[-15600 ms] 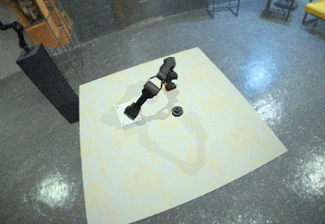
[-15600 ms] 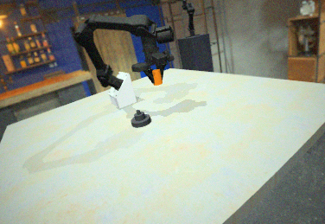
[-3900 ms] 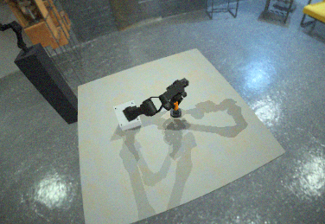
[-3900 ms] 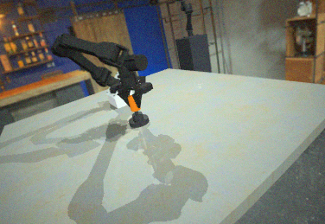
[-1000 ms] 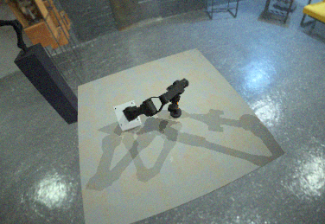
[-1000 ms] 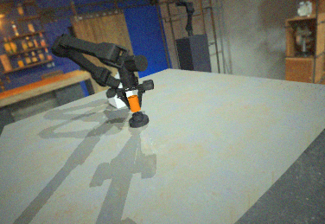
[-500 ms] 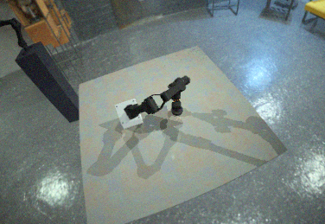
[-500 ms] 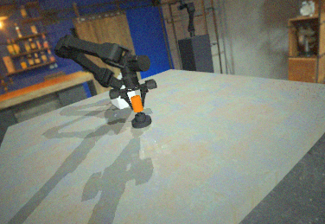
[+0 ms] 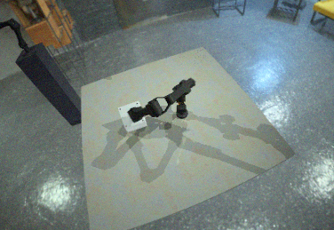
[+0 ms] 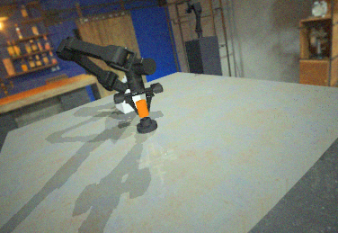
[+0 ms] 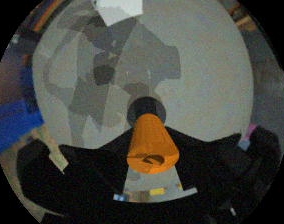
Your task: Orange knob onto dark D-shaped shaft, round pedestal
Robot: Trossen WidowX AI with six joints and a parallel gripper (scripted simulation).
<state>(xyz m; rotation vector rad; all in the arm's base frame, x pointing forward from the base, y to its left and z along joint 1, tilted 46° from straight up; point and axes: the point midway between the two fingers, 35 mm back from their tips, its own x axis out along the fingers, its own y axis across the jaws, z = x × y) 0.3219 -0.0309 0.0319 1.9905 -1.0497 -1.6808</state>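
The orange knob (image 10: 142,109) (image 11: 152,140) is between the fingers of my gripper (image 10: 142,105) (image 11: 149,129), which is shut on it. The knob's lower end is at the top of the dark centre part of the round pedestal (image 9: 182,114) (image 10: 146,129) (image 11: 133,111). The knob stands above the pedestal's wide base, roughly in line with it. In the top view the arm mostly covers the knob. The shaft's flat side is hidden, and I cannot tell whether the shaft tip is inside the knob's hole.
The arm's white base plate (image 9: 129,126) (image 10: 124,107) is on the pale table top (image 9: 213,170) (image 10: 234,159), behind the pedestal in the exterior view. The arm reaches from there over the pedestal. A dark column (image 9: 49,83) stands beyond the table's edge.
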